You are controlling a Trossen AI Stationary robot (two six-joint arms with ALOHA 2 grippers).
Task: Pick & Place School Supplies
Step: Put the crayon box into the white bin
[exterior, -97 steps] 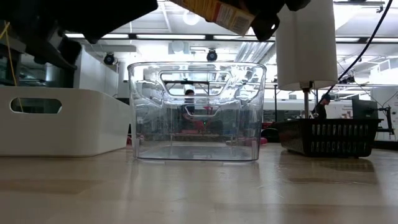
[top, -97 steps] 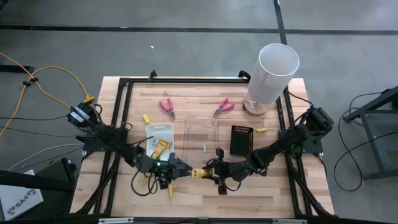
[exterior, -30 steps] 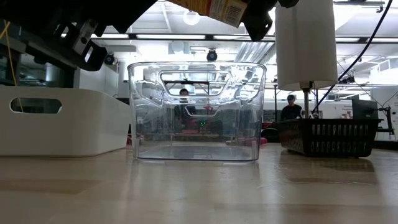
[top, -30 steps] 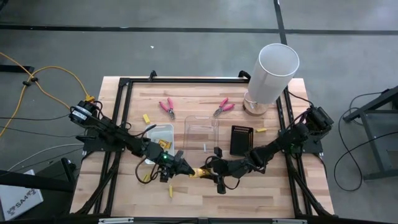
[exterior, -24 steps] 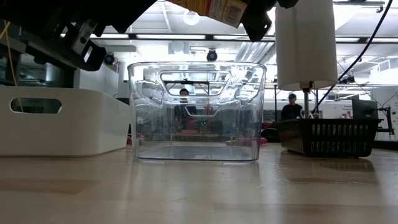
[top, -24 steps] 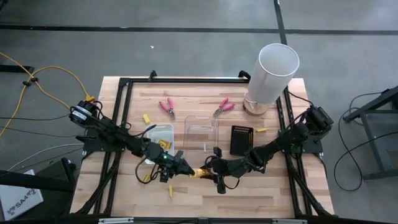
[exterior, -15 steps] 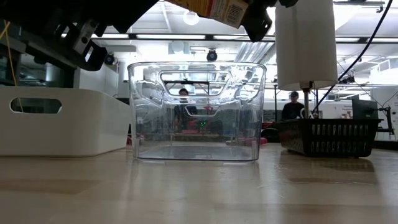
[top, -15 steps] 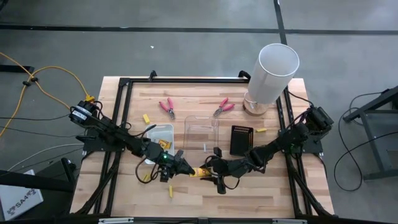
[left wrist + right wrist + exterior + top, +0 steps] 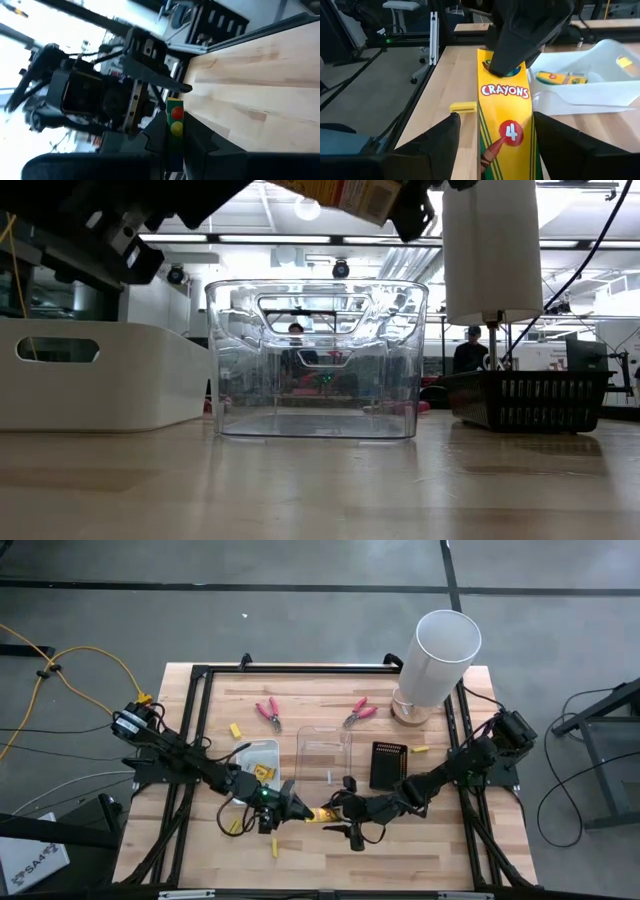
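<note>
High cam: straight down over whole desk [image 9: 330, 840]. Low cam: desk level, facing clear tray [image 9: 316, 360]. Both wrist cams close on crayon box [image 9: 505, 125].

yellow box [image 9: 503, 125] | "CRAYONS" | "4" (in red circle)

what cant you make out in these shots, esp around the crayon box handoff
- Left pincer: whether it grips the crayon box; the right wrist view shows it over the box's far end, contact hidden.
- Low view: the crayon box is cut off by the top edge.
- Clear tray: small item inside, too small to name in the high view.
- Left wrist view: the box label is blurred.
</note>
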